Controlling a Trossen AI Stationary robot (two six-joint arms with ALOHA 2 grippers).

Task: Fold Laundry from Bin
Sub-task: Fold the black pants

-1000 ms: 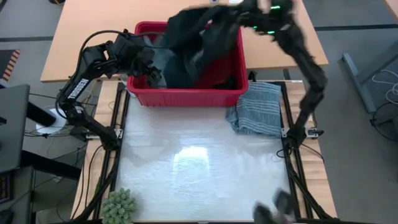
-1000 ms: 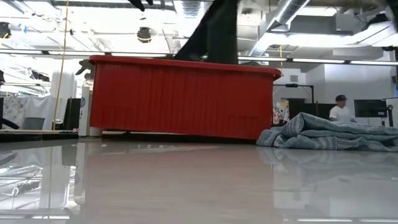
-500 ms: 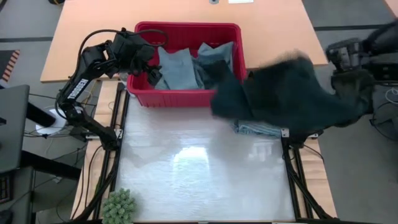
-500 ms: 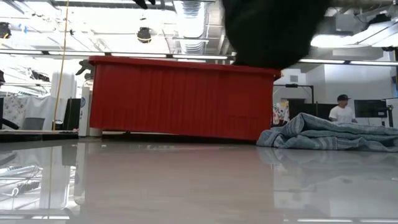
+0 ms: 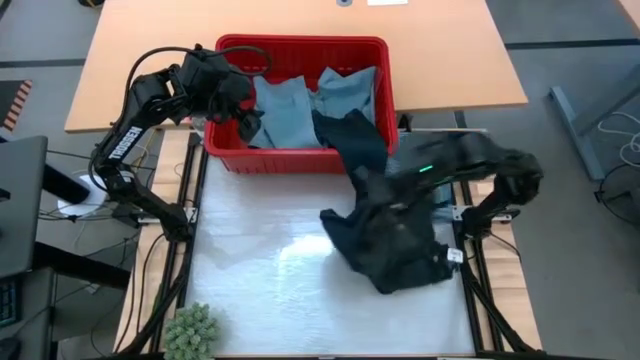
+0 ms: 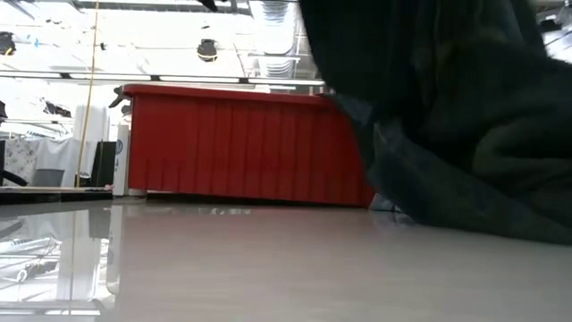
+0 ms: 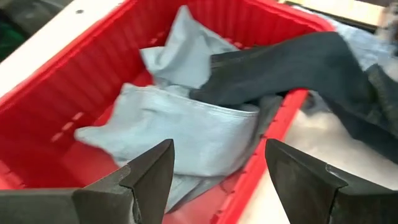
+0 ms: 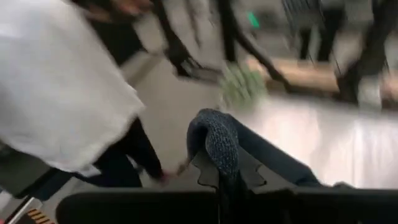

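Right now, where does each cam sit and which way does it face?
High: overhead, looking straight down; both arms, red bin, dark garment on the table.
Low: table height, level across at the bin wall; no arm identifiable.
Left wrist: over the bin, open left end effector, light blue cloth.
Right wrist: right end effector shut on dark garment, a person beyond.
Shared: all four show the dark garment.

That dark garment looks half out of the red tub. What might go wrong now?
The dark garment trails over the red bin rim, so pulling may drag the bin or the light blue clothes out. It covers the striped cloth, which may snag or shift. The right gripper pinches only a small fold, which might slip.
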